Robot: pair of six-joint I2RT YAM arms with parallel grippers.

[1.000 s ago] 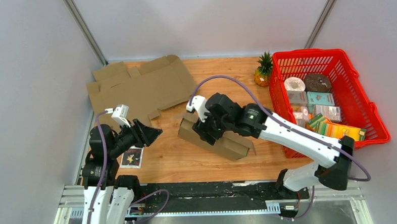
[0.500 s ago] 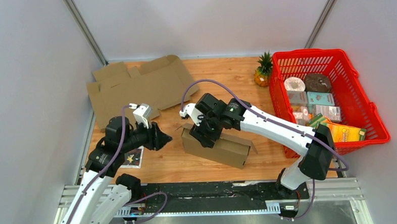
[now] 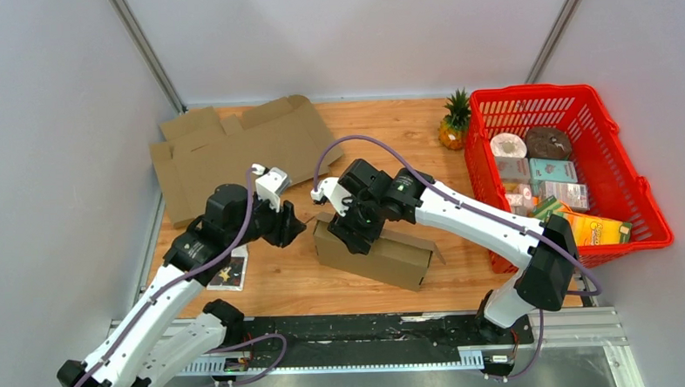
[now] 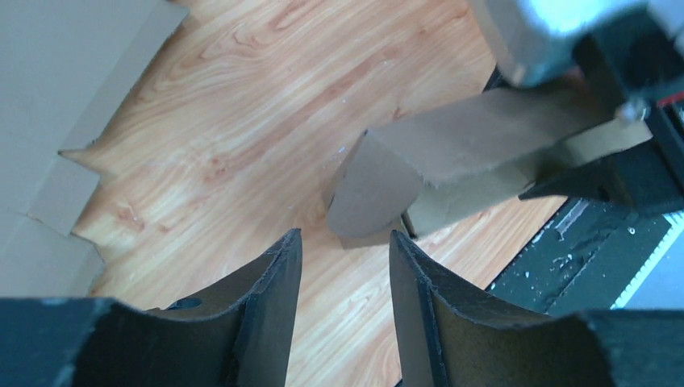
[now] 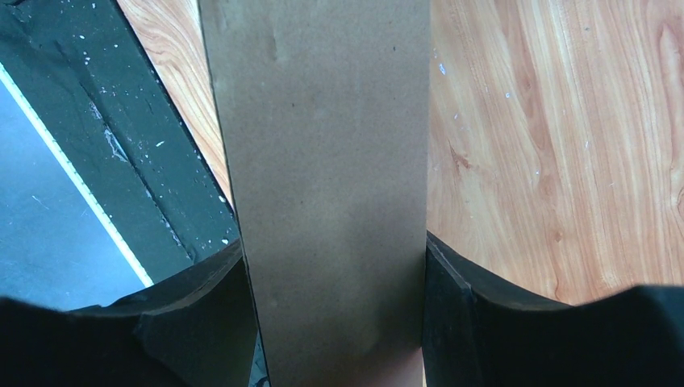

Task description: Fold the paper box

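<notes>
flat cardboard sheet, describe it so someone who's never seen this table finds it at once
On the wooden table, look to the far left corner, opposite the red basket. The flat cardboard sheet lies there spread open with notched flaps, unlike the brown box mid-table, which is already formed into a block.

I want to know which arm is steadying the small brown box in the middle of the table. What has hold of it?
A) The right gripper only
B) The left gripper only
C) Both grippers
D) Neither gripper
A: the right gripper has the cardboard box clamped between its fingers, while the left gripper is open just short of the box's end, with nothing between its fingers.
</notes>
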